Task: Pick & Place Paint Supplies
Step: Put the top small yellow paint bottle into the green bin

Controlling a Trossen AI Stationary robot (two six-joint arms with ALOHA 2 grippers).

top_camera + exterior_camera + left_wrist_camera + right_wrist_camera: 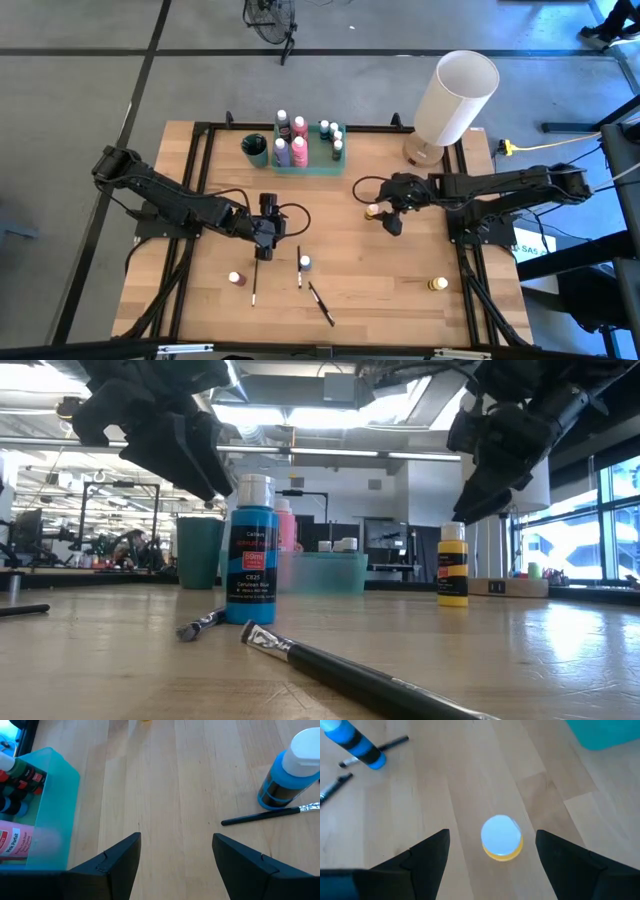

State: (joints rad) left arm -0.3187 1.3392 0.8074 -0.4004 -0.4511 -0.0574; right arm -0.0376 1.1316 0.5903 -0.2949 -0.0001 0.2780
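On the wooden table (400,280), the green tray (310,160) of paint bottles sits at the far edge, the right gripper (385,215) hangs spread over a yellow bottle (501,837) mid-table, and the left gripper (263,240), open, hovers near the blue bottle (305,263) and brushes (320,303) toward the near edge.

Wooden table (390,280) with a black frame, standing on a grey floor (80,90) marked with dark lines. At the far edge of the table, near the middle, a translucent green tray (310,165); just beside it, on the left, a dark green cup (255,150). At the far right corner, a big white lamp (455,100), tilted in the high view, on a round base. Beyond the table, a black fan (272,18) on the floor. To the right of the table, a yellow cable (545,147). In the low view, a bright room with ceiling lights (300,415) and large windows (600,530) on the right.
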